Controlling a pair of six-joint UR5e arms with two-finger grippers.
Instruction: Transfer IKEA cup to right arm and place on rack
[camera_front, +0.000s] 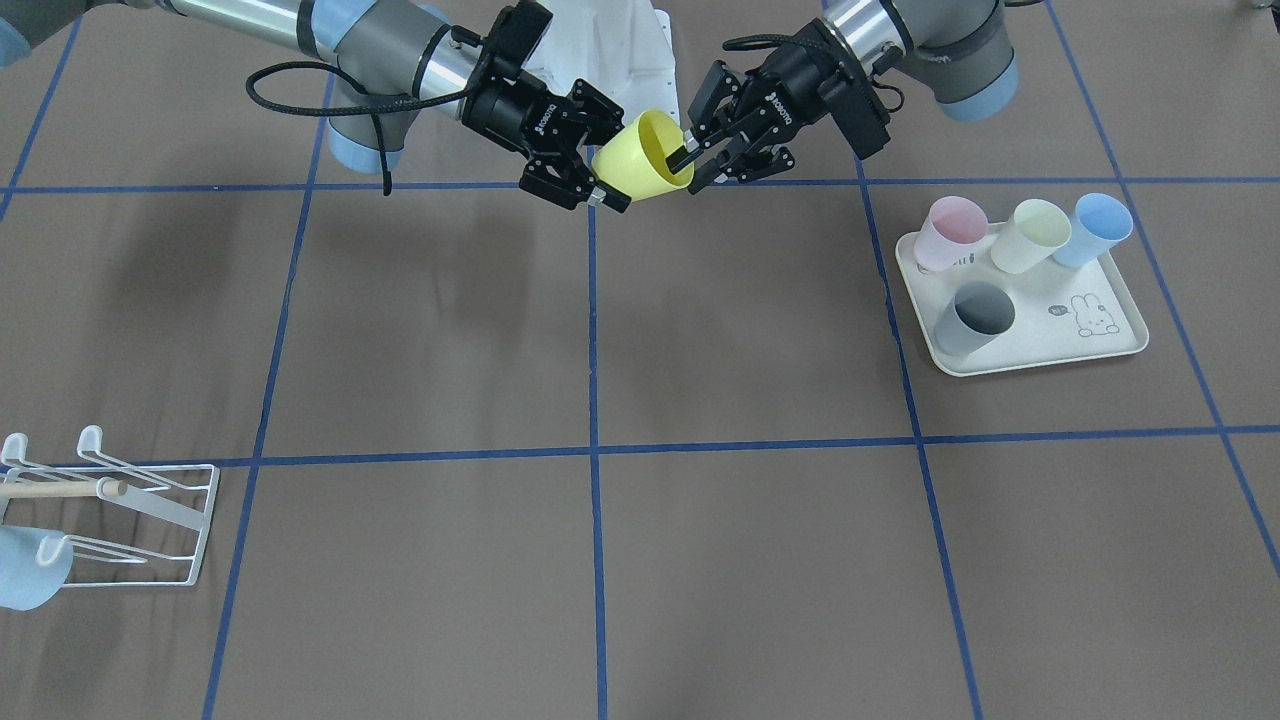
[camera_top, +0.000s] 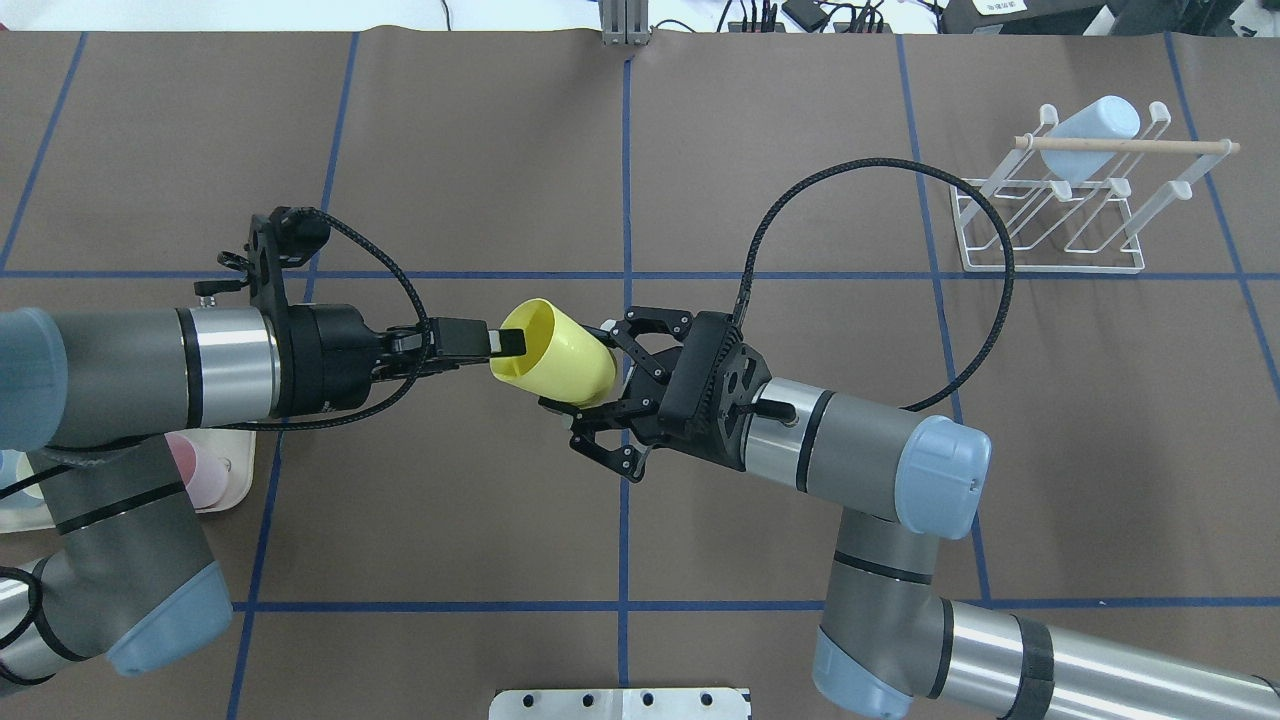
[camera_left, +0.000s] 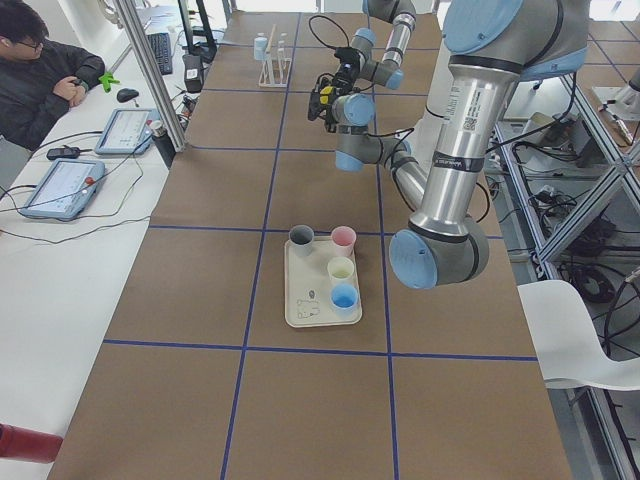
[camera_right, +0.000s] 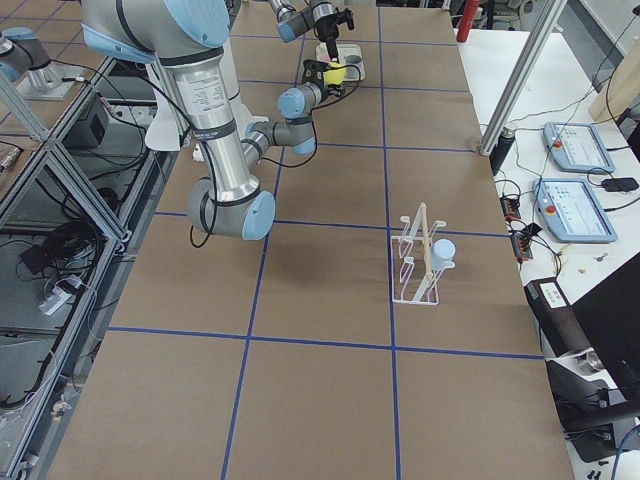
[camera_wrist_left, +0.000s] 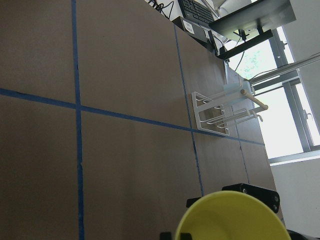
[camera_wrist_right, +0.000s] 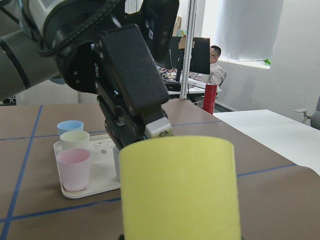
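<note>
Yellow IKEA cup (camera_top: 556, 356) aloft mid-table | left gripper (camera_top: 505, 342) opening off its rim, one finger inside | right gripper (camera_top: 578, 365) straddling its base, clamped or not: cannot tell | white wire rack (camera_top: 1050, 268) well apart

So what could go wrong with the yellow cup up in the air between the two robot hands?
The left gripper is letting go of the yellow cup's rim. If the right gripper around the base does not squeeze firmly, the cup could drop onto the table. Later, the rack already holds a blue cup, so the yellow one might bump it.
</note>
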